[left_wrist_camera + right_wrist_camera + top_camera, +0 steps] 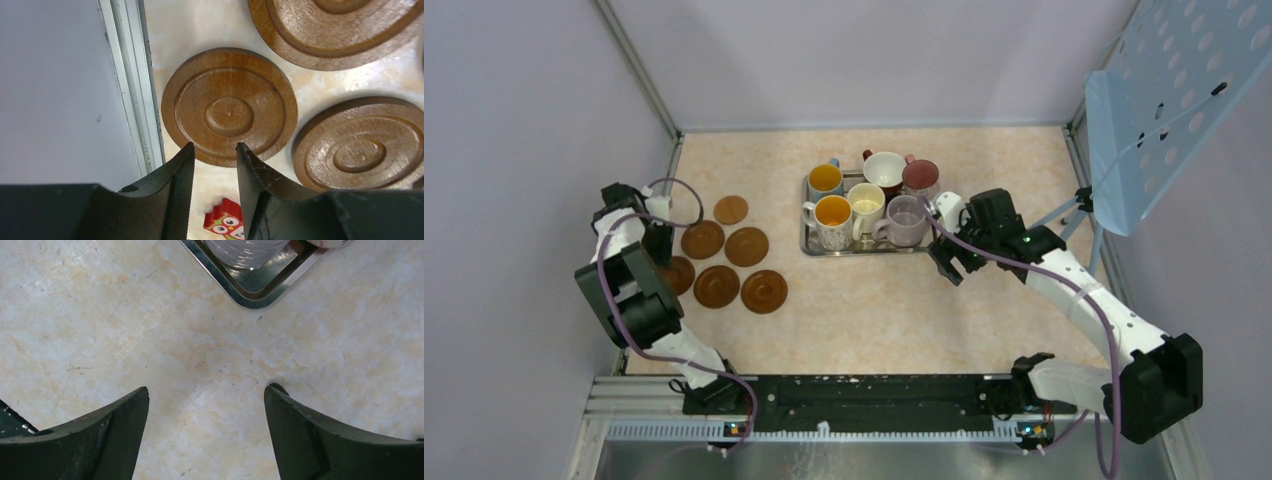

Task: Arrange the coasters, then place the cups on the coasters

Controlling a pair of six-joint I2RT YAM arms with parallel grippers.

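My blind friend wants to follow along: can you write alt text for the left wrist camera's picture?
The left gripper, its two dark fingers slightly apart, points at the near edge of a round, glossy brown coaster on a pale marbled table. Two more such coasters lie to its right; a grey metal rail runs along its left.

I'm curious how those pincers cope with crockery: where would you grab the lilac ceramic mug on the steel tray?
Probably the rim wall on its right side, coming down from above with one finger inside. The lilac ceramic mug stands upright and open-topped, its handle seems to point left toward the cream mug, and no mug crowds its right side, which faces the open right gripper.
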